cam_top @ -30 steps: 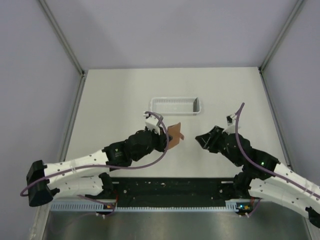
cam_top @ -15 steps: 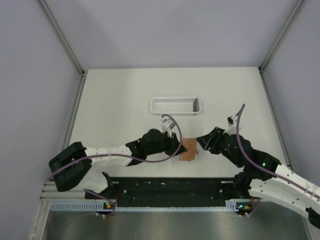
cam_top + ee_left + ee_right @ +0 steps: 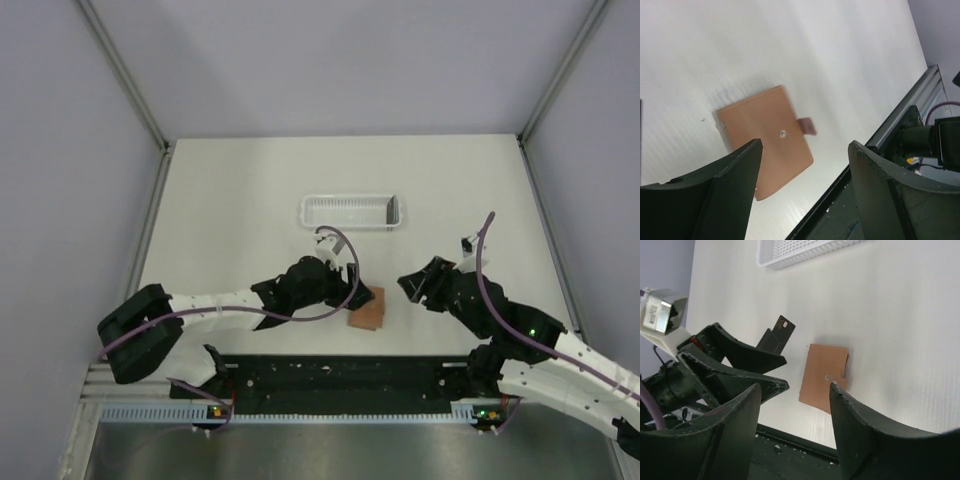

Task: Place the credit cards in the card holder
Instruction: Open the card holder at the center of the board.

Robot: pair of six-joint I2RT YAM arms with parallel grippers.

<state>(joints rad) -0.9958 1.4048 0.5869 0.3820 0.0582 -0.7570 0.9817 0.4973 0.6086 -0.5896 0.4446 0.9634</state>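
Observation:
The card holder (image 3: 366, 313) is a closed reddish-brown wallet with a snap tab, lying flat on the table near the front edge; it also shows in the left wrist view (image 3: 767, 142) and the right wrist view (image 3: 822, 378). My left gripper (image 3: 357, 296) hovers just left of and above it, open with nothing between its jaws (image 3: 805, 167). A black piece with a small white mark is the tip of one of the left gripper's fingers (image 3: 742, 365). My right gripper (image 3: 410, 284) stands open and empty to the right of the wallet (image 3: 795, 390).
A white slatted tray (image 3: 350, 211) sits behind the wallet, also in the right wrist view (image 3: 800, 250). The black base rail (image 3: 340, 375) runs along the table's front edge close to the wallet. Grey walls enclose the table.
My left gripper carried the card holder down and to the right, set it on the table and opened. The right gripper opened wider and shifted slightly.

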